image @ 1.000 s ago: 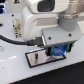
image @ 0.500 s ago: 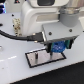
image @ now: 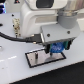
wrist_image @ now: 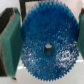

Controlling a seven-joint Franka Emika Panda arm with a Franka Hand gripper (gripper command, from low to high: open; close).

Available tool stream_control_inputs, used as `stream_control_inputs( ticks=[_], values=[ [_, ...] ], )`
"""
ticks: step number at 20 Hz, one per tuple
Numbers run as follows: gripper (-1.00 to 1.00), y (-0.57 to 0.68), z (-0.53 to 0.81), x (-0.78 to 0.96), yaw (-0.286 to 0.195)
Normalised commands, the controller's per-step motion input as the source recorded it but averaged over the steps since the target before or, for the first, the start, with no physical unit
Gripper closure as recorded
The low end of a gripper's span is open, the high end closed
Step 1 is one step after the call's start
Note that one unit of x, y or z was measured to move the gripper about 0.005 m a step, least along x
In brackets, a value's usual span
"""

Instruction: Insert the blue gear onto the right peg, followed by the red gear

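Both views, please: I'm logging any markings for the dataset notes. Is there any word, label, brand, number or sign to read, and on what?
None can be read in either view.
Blue gear: teeth and centre hole only, no lettering shows.
Gripper: white housing, grey bracket, no legible mark; the picture is blurred.
Grey plate: plain surface, dark rim, nothing printed that I can make out.
Green finger pads: plain.

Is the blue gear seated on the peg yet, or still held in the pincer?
Held. In the wrist view the blue gear sits between the pincer pads, its centre hole dark; whether a peg is inside, cannot tell.
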Motion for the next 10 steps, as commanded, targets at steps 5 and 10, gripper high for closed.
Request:
stream_control_inputs(
  ticks=[5, 10],
  values=[
    [1.0, -0.03, -0.02, 0.03, 0.0],
    [1.0, -0.05, 0.0, 0.03, 0.0]
  ],
)
